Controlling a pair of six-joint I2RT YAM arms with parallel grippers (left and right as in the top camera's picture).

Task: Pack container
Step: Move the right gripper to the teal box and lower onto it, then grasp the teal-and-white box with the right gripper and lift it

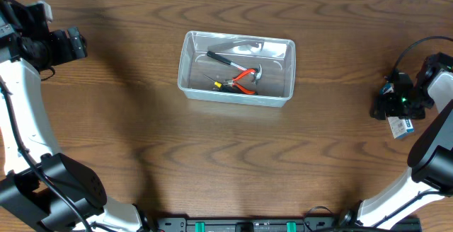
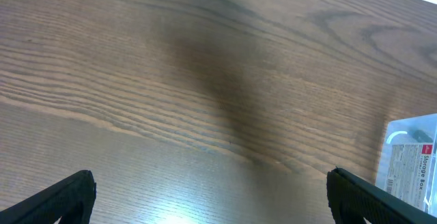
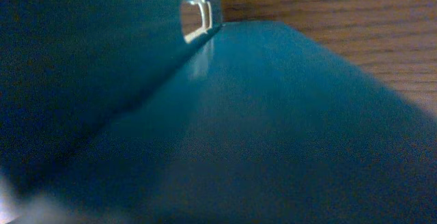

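The container (image 1: 187, 68), a clear rectangular bin with rounded corners, sat near the middle of the wooden table (image 1: 233, 161), a little toward its far edge. Inside it lay a hammer (image 1: 221, 59) with a black handle, a pair of red-handled pliers (image 1: 245, 79) beside it, and a small yellow-and-black item (image 1: 217, 85) too small to make out. The left tool (image 1: 78, 45) hung well away from the bin at the table's far left. In its wrist view its two dark fingers (image 2: 65, 197) stood spread as wide apart as the picture allowed, with only bare wood between them. A clear plastic corner with a printed label (image 2: 410, 159) showed at the right edge of that view. The right tool (image 1: 391, 110) was at the table's right side, well apart from the container and right over a small blue-and-white box (image 1: 401, 128). Its wrist view was almost filled by a blurred blue surface very close to the lens, with a strip of wood grain at the upper right and no fingers showing. I could not tell how wide that tool stood or whether it had hold of the box.
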